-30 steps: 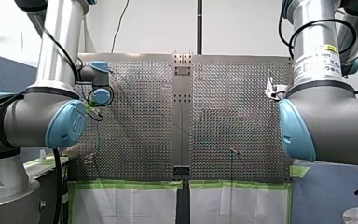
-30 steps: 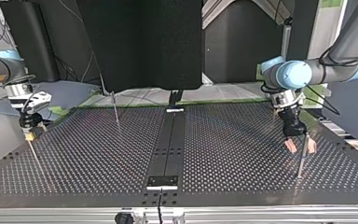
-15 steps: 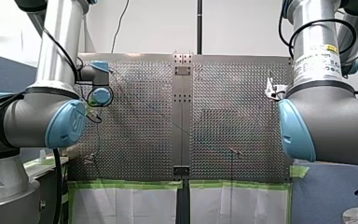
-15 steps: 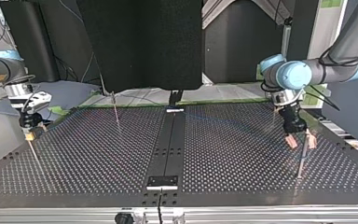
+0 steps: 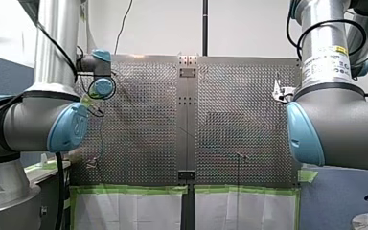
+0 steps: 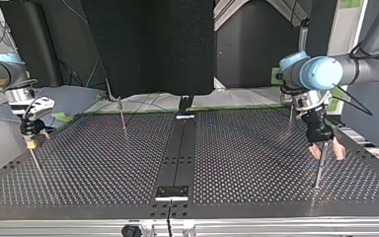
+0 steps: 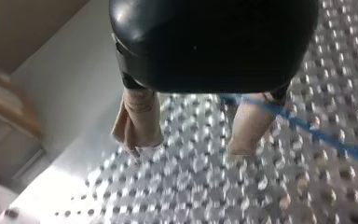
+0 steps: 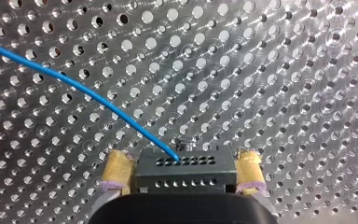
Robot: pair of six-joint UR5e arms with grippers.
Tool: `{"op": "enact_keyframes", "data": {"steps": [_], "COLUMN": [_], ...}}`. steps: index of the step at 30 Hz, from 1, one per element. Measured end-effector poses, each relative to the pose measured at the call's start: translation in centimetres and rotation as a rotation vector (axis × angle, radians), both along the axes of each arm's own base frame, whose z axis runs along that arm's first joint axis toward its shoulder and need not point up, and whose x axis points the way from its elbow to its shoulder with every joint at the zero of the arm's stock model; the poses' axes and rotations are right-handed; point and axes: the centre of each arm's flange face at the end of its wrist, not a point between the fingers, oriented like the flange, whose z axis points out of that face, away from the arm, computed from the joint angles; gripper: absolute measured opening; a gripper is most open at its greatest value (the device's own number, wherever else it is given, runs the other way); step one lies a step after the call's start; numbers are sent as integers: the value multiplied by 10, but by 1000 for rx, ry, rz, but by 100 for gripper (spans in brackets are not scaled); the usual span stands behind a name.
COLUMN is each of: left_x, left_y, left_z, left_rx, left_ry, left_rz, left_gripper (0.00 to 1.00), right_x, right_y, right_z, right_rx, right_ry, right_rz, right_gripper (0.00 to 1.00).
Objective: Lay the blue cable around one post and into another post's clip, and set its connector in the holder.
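The blue cable runs over the perforated table into a black connector. That connector sits between the yellow pads of my right gripper, which is closed on it. In the top view my right gripper hangs low at the table's left edge. My left gripper is open at the right, its beige fingers empty and just above the table. The cable passes beside one finger. A thin post stands right by that gripper.
More thin posts rise from the table: one at the back left, one under my right gripper. A dark centre strip splits the table. Green tape lines the front view's near edge.
My left gripper has shifted to the right in the top view, its wrist moving farther away in the front view. My right gripper has stayed still around the connector.
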Motion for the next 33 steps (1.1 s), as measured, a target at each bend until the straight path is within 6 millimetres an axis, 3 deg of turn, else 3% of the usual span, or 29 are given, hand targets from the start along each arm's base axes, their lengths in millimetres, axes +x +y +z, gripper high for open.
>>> {"op": "enact_keyframes", "data": {"steps": [18, 28, 33], "left_x": [-45, -64, -84], "left_y": [-14, -18, -17], "left_z": [-36, -34, -34], "left_rx": [29, 69, 112], "left_ry": [46, 73, 103], "left_rz": [-53, -31, -10], "left_gripper": [100, 100, 100], "right_x": [0, 0, 0], "right_y": [0, 0, 0], "right_z": [0, 0, 0], "right_rx": [0, 0, 0], "right_ry": [0, 0, 0], "right_rz": [0, 0, 0], "right_gripper": [100, 100, 100]}}
